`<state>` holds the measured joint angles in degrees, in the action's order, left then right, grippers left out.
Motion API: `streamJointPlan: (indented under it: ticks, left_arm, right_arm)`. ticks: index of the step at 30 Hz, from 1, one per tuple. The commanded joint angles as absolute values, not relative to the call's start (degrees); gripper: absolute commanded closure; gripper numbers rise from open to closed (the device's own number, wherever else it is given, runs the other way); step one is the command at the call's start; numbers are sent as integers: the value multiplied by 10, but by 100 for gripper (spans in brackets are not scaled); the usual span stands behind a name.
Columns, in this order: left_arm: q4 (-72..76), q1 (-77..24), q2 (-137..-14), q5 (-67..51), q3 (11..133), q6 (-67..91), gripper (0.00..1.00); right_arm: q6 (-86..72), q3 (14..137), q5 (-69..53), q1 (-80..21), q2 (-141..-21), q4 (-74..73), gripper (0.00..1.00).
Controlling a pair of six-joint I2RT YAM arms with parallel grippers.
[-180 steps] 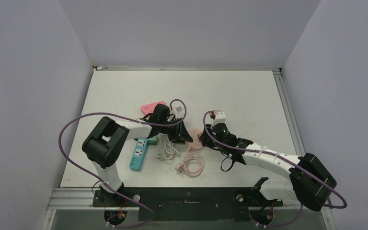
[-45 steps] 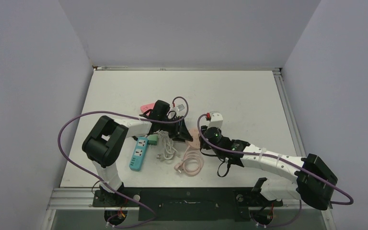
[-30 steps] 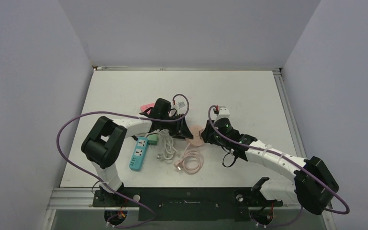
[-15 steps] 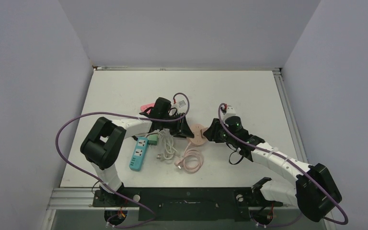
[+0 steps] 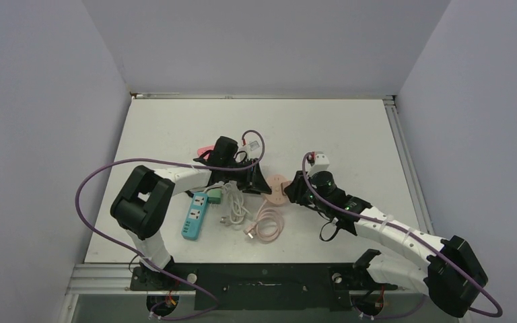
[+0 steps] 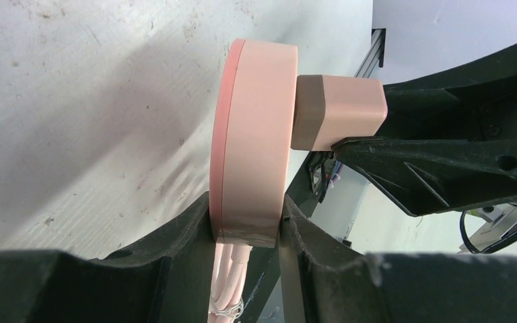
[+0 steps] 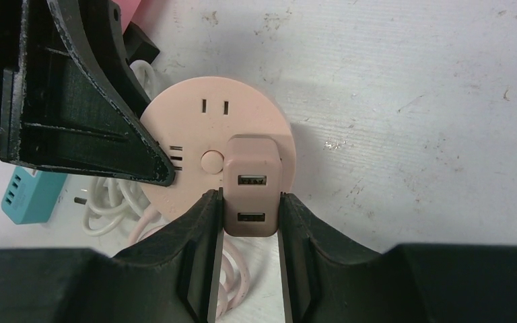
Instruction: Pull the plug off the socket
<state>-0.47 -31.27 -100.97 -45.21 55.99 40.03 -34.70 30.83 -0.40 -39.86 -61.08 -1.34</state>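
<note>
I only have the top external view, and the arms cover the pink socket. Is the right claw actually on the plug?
Observer: Yes. The right wrist view shows the right claw shut on the plug, one finger flat against each side of it.
Operator: Good. Is the plug out of the socket yet?
Observer: Not yet. In the left wrist view the plug's body sits flush against the face of the socket, with no gap or pins showing.
</note>
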Motion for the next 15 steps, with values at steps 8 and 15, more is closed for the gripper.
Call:
streamJointPlan:
  ticks: [8, 15]
  left_arm:
    - [-19, -288, -998, -385, 559, 389, 100]
    - [-38, -293, -1000, -376, 567, 375, 100]
  right_arm:
    - [-366, 383, 121, -487, -649, -41, 95]
    - [-374, 432, 136, -486, -686, -71, 95]
